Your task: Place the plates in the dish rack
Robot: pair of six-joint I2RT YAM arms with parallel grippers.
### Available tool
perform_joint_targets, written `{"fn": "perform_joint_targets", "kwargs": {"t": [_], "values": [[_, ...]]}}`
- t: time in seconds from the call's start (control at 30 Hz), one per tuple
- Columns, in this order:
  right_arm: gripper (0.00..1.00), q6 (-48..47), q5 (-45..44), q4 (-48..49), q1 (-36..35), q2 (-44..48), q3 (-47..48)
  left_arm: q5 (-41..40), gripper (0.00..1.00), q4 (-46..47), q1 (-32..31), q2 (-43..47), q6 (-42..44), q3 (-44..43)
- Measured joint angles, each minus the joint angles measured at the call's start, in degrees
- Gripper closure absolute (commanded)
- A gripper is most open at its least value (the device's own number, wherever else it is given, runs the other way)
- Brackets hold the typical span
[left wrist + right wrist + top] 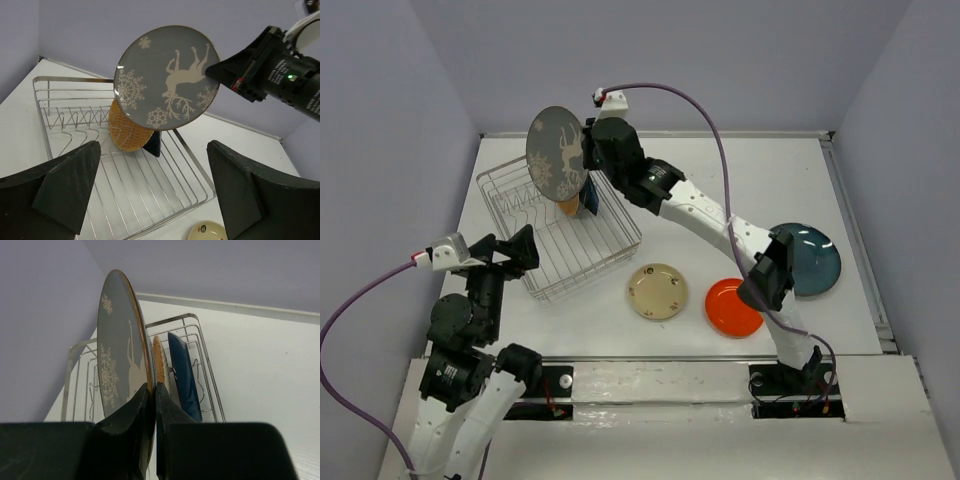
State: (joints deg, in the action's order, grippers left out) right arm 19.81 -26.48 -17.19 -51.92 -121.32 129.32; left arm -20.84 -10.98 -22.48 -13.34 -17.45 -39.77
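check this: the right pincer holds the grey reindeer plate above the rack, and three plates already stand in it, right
Not three: only two plates stand in the dish rack, the tan wooden plate and the navy plate, as the right wrist view shows. The right pincer does hold the grey reindeer plate above it.

arms (705, 212): white shells, black joints | cables (665, 87): purple | left hand (153, 160): black wedge fingers (70, 185)

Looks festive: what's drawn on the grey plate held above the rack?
The grey plate shows a pale reindeer and snowflakes; clearest from the left wrist view.
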Motion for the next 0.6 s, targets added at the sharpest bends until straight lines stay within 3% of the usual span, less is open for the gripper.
{"fn": "perform_joint_targets", "kwargs": {"t": [0.23,0.6], "values": [[0.93,-5.0,-10.8,-3.5,-3.5,-10.3,11.6,-1.5,0.01,0.0,-0.7,1.1,0.0,0.0],[0.93,-16.9,-20.7,2.8,-5.9,-16.0,14.3,-1.9,0.01,0.0,-1.1,1.2,0.0,0.0]]}}
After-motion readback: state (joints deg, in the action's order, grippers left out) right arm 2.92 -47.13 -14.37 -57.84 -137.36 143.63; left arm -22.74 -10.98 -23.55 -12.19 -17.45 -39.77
